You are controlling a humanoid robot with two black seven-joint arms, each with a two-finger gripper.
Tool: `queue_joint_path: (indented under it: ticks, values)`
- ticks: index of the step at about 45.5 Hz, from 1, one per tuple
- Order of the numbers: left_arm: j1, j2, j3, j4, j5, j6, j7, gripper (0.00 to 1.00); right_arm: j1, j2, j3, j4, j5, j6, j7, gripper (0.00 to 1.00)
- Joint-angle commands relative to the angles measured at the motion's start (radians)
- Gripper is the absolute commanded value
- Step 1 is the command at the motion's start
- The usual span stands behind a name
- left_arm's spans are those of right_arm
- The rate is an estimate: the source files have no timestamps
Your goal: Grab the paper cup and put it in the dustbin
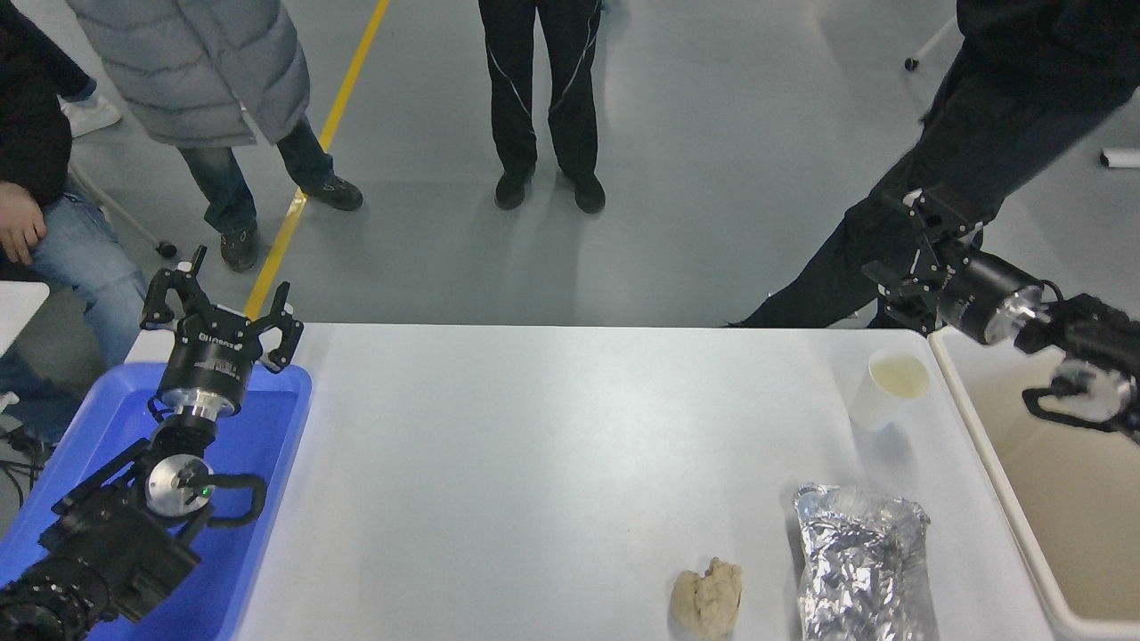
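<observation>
White lettering is seen on the black collar of the left gripper [216, 305], but it is too small and blurred to be read. No other text can be made out.

A small white tapered paper cup [889, 390] with a cream-coloured inside stands on the plain white table [534, 463], beside a crinkled silver foil container [862, 563] and a crumpled beige paper wad [706, 597]. The large rectangular plastic dustbin [980, 436] is off-white, and the plastic tray [258, 481] at the other end is bright blue. Both metal grippers, left [223, 307] and right [904, 258], are black with silver wrist rings, and a yellow line [325, 142] crosses the grey floor [712, 178].
</observation>
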Motion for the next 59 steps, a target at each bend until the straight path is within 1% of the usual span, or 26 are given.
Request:
queue_joint_path:
  ticks: [1,6,9,12,13,15,18,21,24,29,32,39,46,53,59]
  values:
    - [0.000,0.000,0.002,0.001,0.000,0.000,0.001,0.98,0.333,0.035,-0.513,0.173,-0.021,0.016,-0.001,1.00]
    - [0.000,0.000,0.002,-0.001,0.000,0.000,0.001,0.98,0.500,0.068,-0.727,0.246,-0.085,0.088,-0.001,1.00]
    - [0.000,0.000,0.002,0.001,0.000,0.001,0.000,0.98,0.566,0.114,-0.778,0.268,-0.120,0.131,-0.002,1.00]
    - [0.000,0.000,0.002,-0.001,0.000,0.001,0.001,0.98,0.594,0.171,-0.793,0.282,-0.183,0.167,-0.005,1.00]
    - [0.000,0.000,0.002,0.001,0.000,0.000,0.001,0.98,0.621,0.193,-0.793,0.291,-0.247,0.199,-0.010,1.00]
    - [0.000,0.000,0.000,0.001,0.000,0.001,0.001,0.98,0.664,0.211,-0.792,0.303,-0.303,0.250,-0.019,1.00]
    - [0.000,0.000,0.000,-0.001,-0.001,0.001,0.001,0.98,0.722,0.231,-0.785,0.325,-0.341,0.339,-0.039,1.00]
    - [0.000,0.000,0.000,0.001,0.000,0.001,0.001,0.98,0.768,0.257,-0.785,0.343,-0.352,0.410,-0.062,1.00]
    - [0.000,0.000,0.000,0.001,-0.001,0.001,0.001,0.98,0.807,0.305,-0.785,0.361,-0.393,0.410,-0.079,1.00]
    - [0.000,0.000,0.000,0.001,-0.001,0.001,0.001,0.98,0.873,0.334,-0.781,0.404,-0.441,0.410,-0.083,1.00]
    - [0.000,0.000,0.000,0.001,-0.001,0.001,0.001,0.98,0.902,0.335,-0.781,0.414,-0.450,0.410,-0.094,1.00]
    - [0.000,0.000,0.000,0.001,0.000,0.001,0.000,0.98,0.959,0.338,-0.770,0.414,-0.444,0.410,-0.149,1.00]
    - [0.000,0.000,0.000,0.001,-0.001,0.001,0.000,0.98,1.048,0.331,-0.759,0.429,-0.426,0.410,-0.151,1.00]
    - [0.000,0.000,0.000,0.001,-0.001,0.001,0.000,0.98,1.127,0.314,-0.796,0.427,-0.371,0.410,-0.151,1.00]
    - [0.000,0.000,0.000,0.001,0.000,0.001,0.000,0.98,1.140,0.312,-0.824,0.447,-0.352,0.410,-0.151,1.00]
